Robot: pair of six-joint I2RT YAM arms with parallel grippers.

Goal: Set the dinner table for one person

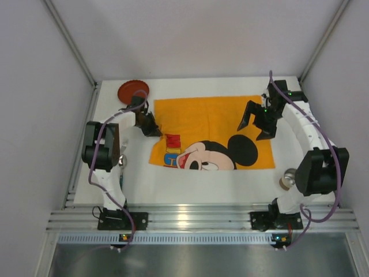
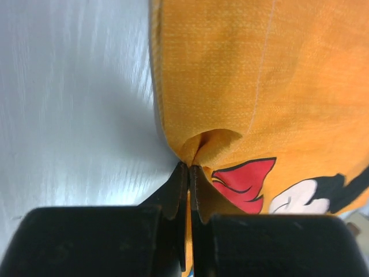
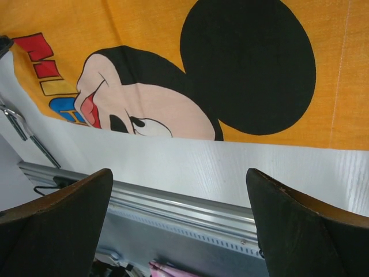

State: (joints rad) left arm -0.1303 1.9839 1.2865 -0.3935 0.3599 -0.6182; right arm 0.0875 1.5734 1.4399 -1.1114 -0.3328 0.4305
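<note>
The dinner table [image 1: 196, 184] is a white tabletop. An orange Mickey Mouse cloth [image 1: 213, 130] lies spread on its middle. My left gripper [image 1: 154, 130] is shut on the cloth's left edge and pinches up a small fold; the left wrist view shows the fingertips [image 2: 183, 173] closed on the orange fabric [image 2: 259, 81]. My right gripper [image 1: 256, 129] is open and empty, raised over the cloth's right part. In the right wrist view [image 3: 179, 176] its jaws stand wide apart above the table's near edge, with the cloth [image 3: 144, 23] beyond.
A red-brown plate [image 1: 132, 90] sits at the far left corner. Metal cutlery [image 1: 122, 161] lies beside the left arm and also shows in the right wrist view [image 3: 23, 130]. A cup [image 1: 287, 179] stands near the right arm, partly hidden. Walls enclose the table.
</note>
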